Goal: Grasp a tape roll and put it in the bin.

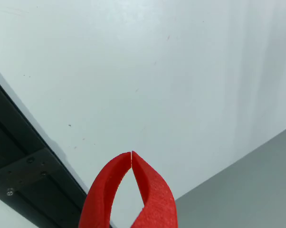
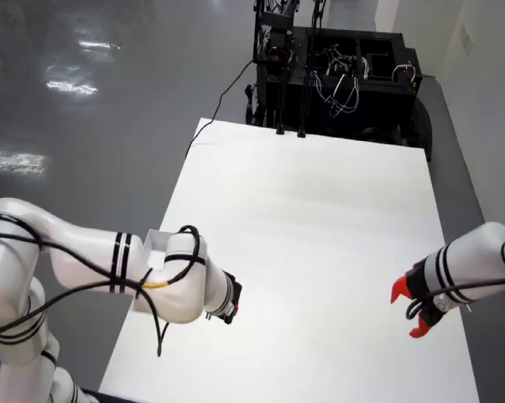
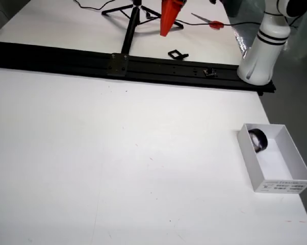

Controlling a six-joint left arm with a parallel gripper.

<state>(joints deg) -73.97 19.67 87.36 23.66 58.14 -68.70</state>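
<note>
Tape roll (image 3: 258, 140) in bin (image 3: 294, 158), far from claw (image 3: 169, 20)

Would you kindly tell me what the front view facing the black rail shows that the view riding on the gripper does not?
Only the front view shows the open white cardboard bin near the table's right edge, with the dark tape roll leaning in its far corner, plus a white arm base and red-handled scissors behind the rail. Only the gripper-mounted view shows the red gripper close up, fingertips meeting with nothing between them. Both share the white tabletop and the black rail along its edge.
</note>
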